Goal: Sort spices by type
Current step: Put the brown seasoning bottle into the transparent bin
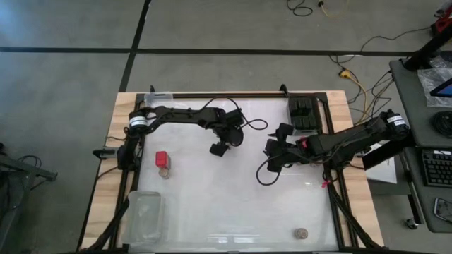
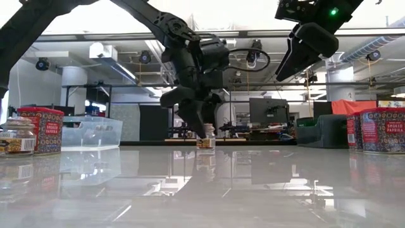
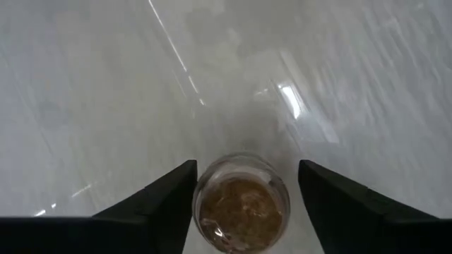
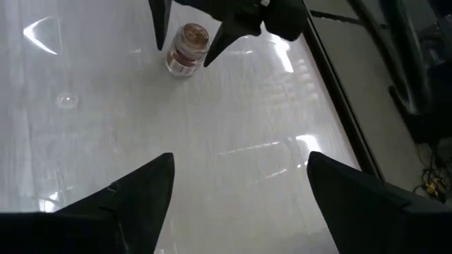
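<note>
Straddling a round tan-topped jar (image 3: 241, 204), the left gripper (image 3: 244, 194) has its jaws parted with a gap either side, nothing held. Small, stiff and probably light, its clear smooth wall could slip on the glossy white surface (image 3: 106, 106); gripping mid-body seems safest. Off right, the right gripper (image 4: 236, 180) hangs with jaws wide and empty.

Bright overhead light, glare streaks on glossy table (image 3: 85, 85), blurred wrist views
</note>
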Controlling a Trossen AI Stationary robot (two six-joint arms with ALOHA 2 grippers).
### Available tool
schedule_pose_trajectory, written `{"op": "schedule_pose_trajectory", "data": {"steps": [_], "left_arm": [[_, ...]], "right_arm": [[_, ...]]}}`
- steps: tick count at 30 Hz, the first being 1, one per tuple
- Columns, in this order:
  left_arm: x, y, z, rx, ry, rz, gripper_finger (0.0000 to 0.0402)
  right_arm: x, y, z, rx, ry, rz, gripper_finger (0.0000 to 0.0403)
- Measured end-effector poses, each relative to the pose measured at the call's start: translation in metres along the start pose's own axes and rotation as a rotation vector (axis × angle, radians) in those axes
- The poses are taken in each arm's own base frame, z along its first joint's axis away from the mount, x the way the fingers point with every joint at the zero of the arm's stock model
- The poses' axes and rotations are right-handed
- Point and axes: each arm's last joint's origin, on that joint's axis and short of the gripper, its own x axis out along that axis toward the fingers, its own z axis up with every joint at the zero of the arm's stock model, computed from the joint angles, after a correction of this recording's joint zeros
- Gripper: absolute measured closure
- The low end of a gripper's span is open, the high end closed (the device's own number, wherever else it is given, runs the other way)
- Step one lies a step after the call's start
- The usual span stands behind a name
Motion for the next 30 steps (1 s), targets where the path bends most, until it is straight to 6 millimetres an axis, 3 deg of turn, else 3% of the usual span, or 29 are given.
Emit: {"op": "schedule_pose_trajectory", "data": {"steps": [12, 16, 22, 30], "left_arm": [[0.001, 0.001, -0.002, -0.012, 0.029, 0.019, 0.0228], [-0.009, -0.002, -0.003, -0.058, 0.065, 0.027, 0.0243], [-0.045, -0.01, -0.003, -0.16, 0.059, 0.031, 0.024], [-0.111, -0.044, -0.033, -0.317, 0.065, 0.058, 0.0237]], "right_arm": [[0.0, 0.0, 0.0, 0.002, -0.003, 0.001, 0.0086], [0.0, 0.0, 0.0, 0.001, -0.003, 0.001, 0.0087], [0.0, 0.0, 0.0, 0.002, -0.003, 0.001, 0.0103], [0.0, 0.0, 0.001, 0.004, -0.006, 0.001, 0.0122]]}}
